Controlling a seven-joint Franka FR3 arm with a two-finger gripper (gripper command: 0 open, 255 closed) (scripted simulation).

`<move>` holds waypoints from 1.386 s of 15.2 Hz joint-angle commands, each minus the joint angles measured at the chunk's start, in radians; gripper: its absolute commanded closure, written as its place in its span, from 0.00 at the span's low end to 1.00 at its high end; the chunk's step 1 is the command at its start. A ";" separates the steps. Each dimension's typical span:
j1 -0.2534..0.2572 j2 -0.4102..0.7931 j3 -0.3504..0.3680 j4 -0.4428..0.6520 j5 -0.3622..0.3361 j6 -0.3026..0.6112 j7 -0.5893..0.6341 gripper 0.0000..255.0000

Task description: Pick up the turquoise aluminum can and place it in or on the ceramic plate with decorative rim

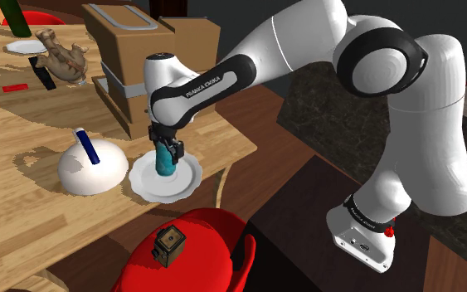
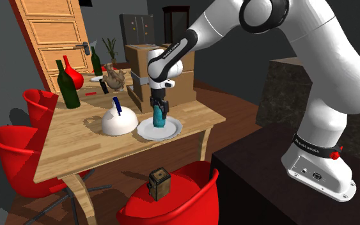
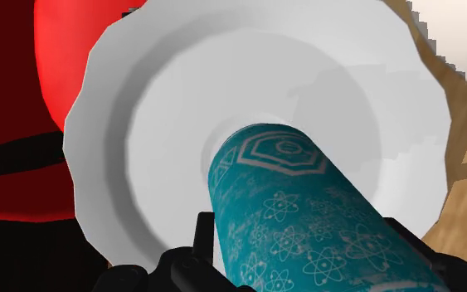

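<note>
Teal can [image 3: 306,224], white atom print, clamped in the gripper [image 1: 166,154] over the scalloped white plate [image 1: 189,179]; table [image 1: 24,207] edge at plate's five o'clock, shoulder view.

White, glossy, rounded arm [image 1: 426,124]. Black rings at joints [image 1: 381,51]. Black band [image 1: 182,96] on the forearm, lettered FRANKA EMIKA in white. Black collar [image 1: 362,214] with white lettering, too small to read, above white base [image 1: 347,234]. Red spot [image 1: 389,231] and small dark ports [image 1: 362,245] there. All-black, blocky gripper [image 1: 167,154].
</note>
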 commanded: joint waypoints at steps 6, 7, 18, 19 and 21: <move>-0.006 -0.003 0.000 -0.026 -0.001 -0.044 -0.006 0.00; -0.008 -0.011 -0.001 -0.032 -0.002 -0.045 -0.009 0.00; -0.001 -0.053 -0.002 0.017 -0.008 -0.136 0.008 0.00; -0.001 -0.053 -0.002 0.017 -0.008 -0.136 0.008 0.00; -0.001 -0.053 -0.002 0.017 -0.008 -0.136 0.008 0.00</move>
